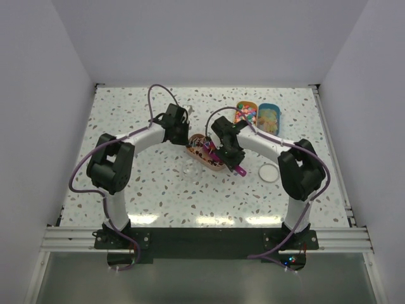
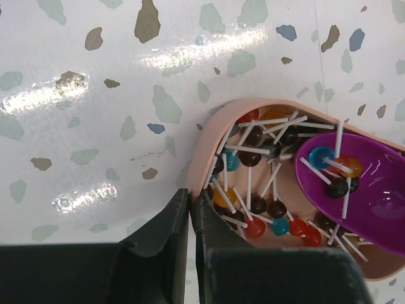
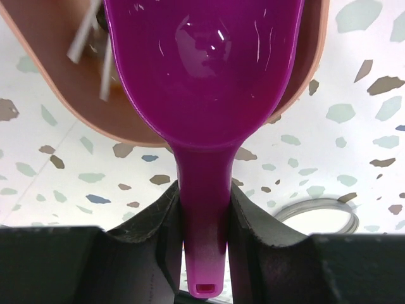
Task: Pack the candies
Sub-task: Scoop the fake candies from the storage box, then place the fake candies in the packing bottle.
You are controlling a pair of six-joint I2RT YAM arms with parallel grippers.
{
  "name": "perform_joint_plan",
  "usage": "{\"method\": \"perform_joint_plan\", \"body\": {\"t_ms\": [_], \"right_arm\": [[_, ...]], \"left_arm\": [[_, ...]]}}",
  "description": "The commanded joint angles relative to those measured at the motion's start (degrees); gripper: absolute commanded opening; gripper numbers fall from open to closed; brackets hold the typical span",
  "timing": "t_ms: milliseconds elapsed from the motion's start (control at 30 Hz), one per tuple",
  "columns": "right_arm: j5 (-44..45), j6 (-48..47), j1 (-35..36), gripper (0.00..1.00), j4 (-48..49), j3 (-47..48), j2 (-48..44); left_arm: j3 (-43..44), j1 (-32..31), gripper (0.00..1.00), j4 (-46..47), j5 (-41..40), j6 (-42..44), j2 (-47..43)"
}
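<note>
Right gripper [image 3: 204, 218] clamps the handle of your purple scoop [image 3: 202, 76], its bowl inside the pink tray [image 2: 201, 152] among the candies [image 2: 253, 190] (a few lie in the bowl); your left gripper [image 2: 192, 212] pinches the tray's rim.

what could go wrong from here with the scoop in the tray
The lollipops in the purple scoop sit near its lip with sticks poking over, so some may drop on the lift. The left gripper pinches the pink tray only by its rim, so a hard push might slip it.
</note>
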Motion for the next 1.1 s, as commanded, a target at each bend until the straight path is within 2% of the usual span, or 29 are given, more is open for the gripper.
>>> {"method": "perform_joint_plan", "body": {"t_ms": [0, 167, 267, 367, 400, 533, 767, 833, 900, 967, 1067], "right_arm": [[-0.96, -1.47, -0.08, 0.0, 5.18, -2.66, -4.66], [-1.14, -2.44, 0.01, 0.0, 7.9, -5.12, -8.35], [-1.4, -3.32, -0.08, 0.0, 8.61, -6.09, -10.72], [-0.88, -4.28, -0.08, 0.0, 8.0, -6.09, -12.13], [-0.44, -4.46, -0.08, 0.0, 7.91, -6.18, -12.4], [0.53, -5.08, 0.1, 0.0, 6.94, -6.35, -14.51], [4.82, -7.27, 4.92, 0.0, 0.19, -4.25, -17.76], [6.94, -8.15, 6.86, 0.0, -1.49, -3.46, -18.03], [8.7, -8.42, 9.14, 0.0, -4.65, -1.96, -17.85], [9.67, -8.94, 10.72, 0.0, -7.37, -1.17, -18.11], [10.9, -9.73, 13.01, 0.0, -9.84, -0.47, -18.99]], "left_arm": [[0.23, 0.47, 0.0, 1.65, -0.16, -1.36, -3.04], [0.23, 0.47, 0.03, 1.73, -0.52, -1.45, -3.21], [0.14, 0.56, 0.09, 2.0, -0.78, -1.54, -3.65], [-0.3, 0.73, 0.17, 2.35, -0.78, -1.8, -4.87], [-0.47, 0.73, 0.23, 2.7, -0.43, -1.8, -5.32], [-1.53, 1.61, 0.32, 4.37, 0.19, -1.98, -8.48], [-3.55, 5.82, 0.48, 5.95, 0.89, -2.16, -18.66], [-4.25, 7.4, 0.52, 5.95, -0.42, -1.81, -21.22], [-4.78, 8.02, 0.62, 5.78, -3.31, -0.4, -24.91], [-5.39, 9.17, 0.66, 4.55, -4.12, 0.83, -28.32], [-9.51, 10.66, 0.75, 4.55, -8.07, 1.53, -33.51]]}}
